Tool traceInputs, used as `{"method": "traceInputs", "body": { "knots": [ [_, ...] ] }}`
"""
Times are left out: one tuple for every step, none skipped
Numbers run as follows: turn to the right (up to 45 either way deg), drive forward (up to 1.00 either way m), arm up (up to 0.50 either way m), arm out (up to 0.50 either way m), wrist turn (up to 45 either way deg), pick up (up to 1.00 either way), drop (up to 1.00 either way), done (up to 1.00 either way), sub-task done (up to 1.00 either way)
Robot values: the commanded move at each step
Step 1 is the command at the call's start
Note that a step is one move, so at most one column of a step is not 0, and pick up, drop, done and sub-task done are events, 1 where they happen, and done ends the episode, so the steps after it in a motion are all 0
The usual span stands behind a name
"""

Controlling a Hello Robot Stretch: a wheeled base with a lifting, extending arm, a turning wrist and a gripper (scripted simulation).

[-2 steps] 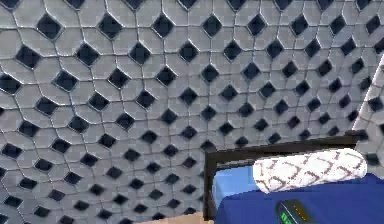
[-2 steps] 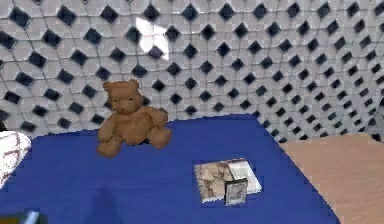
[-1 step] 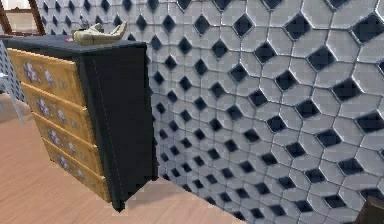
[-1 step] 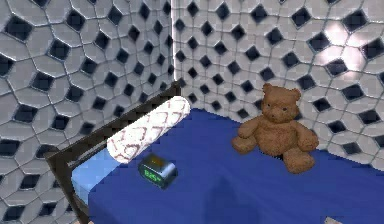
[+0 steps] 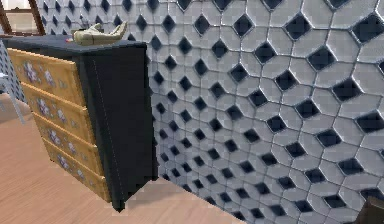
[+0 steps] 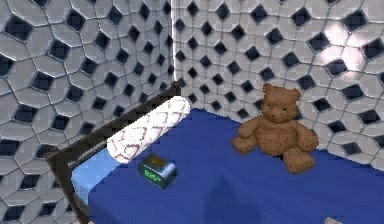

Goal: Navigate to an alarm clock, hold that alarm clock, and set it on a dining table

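While the robot stood close to a wall [image 5: 270, 100] of grey tiles with dark diamonds, the forward view had a dresser [image 5: 70, 110] at its left, dark-framed with yellow wooden drawers, on a wooden floor [image 5: 30, 190]. A tan, shoe-like object [image 5: 98, 35] sat on top of it, probably only as decoration. Nothing there answered to the task.

Out in the arm side view lay a bed [image 6: 260, 190] with a blue cover, pushed into the corner of the same tiled walls. A white patterned bolster [image 6: 150, 128] ran along its head end, and a brown teddy bear [image 6: 275, 125] sat upright farther along the cover, well apart from the bolster. The alarm clock [image 6: 157, 172], a small dark box with a green face, rested on the cover just beside the bolster, likely so that a sleeper could reach it. I judged that the robot had drawn up with its reaching side to the bed for that reason, and that the pick-up was not yet done. The gripper's state could not be told.
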Motion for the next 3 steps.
{"method": "traceInputs", "body": {
  "knots": [
    [0.0, 0.00, 0.16, 0.00, 0.0, 0.00, 0.00, 0.00, 0.00],
    [0.0, 0.00, 0.00, 0.40, 0.0, 0.00, 0.00, 0.00, 0.00],
    [0.0, 0.00, 0.00, 0.00, 45.0, 0.00, 0.00, 0.00, 0.00]
  ]
}}
